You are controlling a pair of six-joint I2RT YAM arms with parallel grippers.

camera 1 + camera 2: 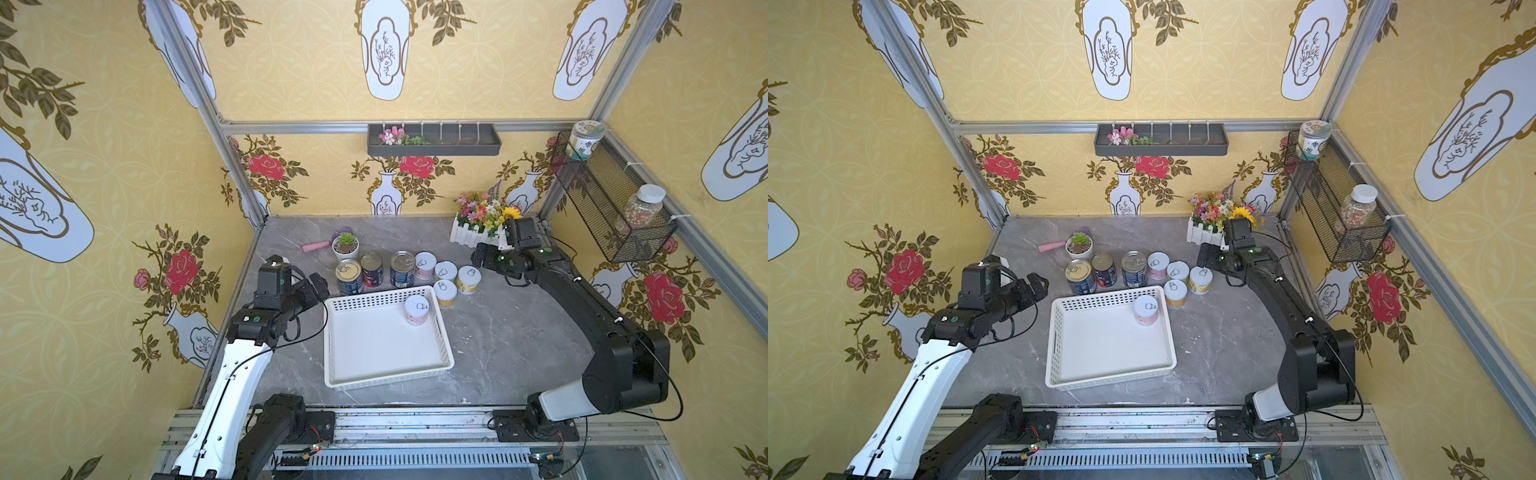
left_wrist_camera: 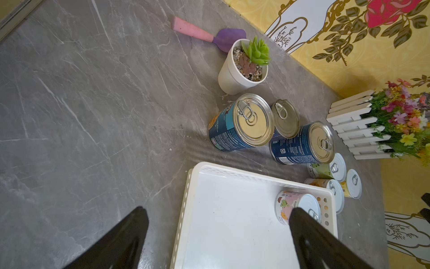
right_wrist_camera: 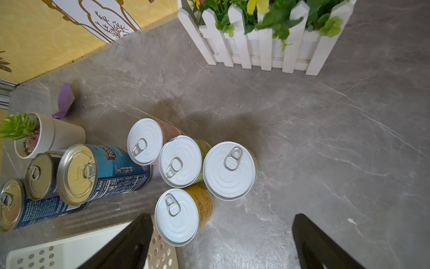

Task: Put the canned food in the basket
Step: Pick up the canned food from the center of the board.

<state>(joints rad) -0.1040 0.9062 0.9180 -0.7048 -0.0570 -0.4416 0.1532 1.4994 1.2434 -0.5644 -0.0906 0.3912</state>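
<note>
**One can in the basket, seven outside it, both jaws spread**

Both top views show the two arms at once. The left gripper (image 1: 318,286) hangs over a far corner of the basket (image 1: 388,376). The right gripper (image 1: 482,255) hangs just beyond the small cans. Each has its jaws spread wide and holds nothing.

Only the left wrist view shows the pink can (image 2: 290,205) up close. It stands upright inside the basket, in the corner ahead of the left jaws and partly behind one finger (image 2: 309,233).

The right wrist view misses that can. It shows four small cans (image 3: 180,160) clustered lids-up ahead of the right jaws. The yellow can (image 3: 183,216) is closest, just beside one finger and just beside the basket's corner.

The three big cans (image 1: 371,269) stand in a row farther ahead of the left jaws, near the basket's far wall. A plant pot (image 2: 242,69) stands behind them.

The left jaws straddle the basket's rim, with one finger over the open grey table (image 2: 81,116). Past the right jaws' outer finger the table runs open up to the flower box (image 3: 256,53).
</note>
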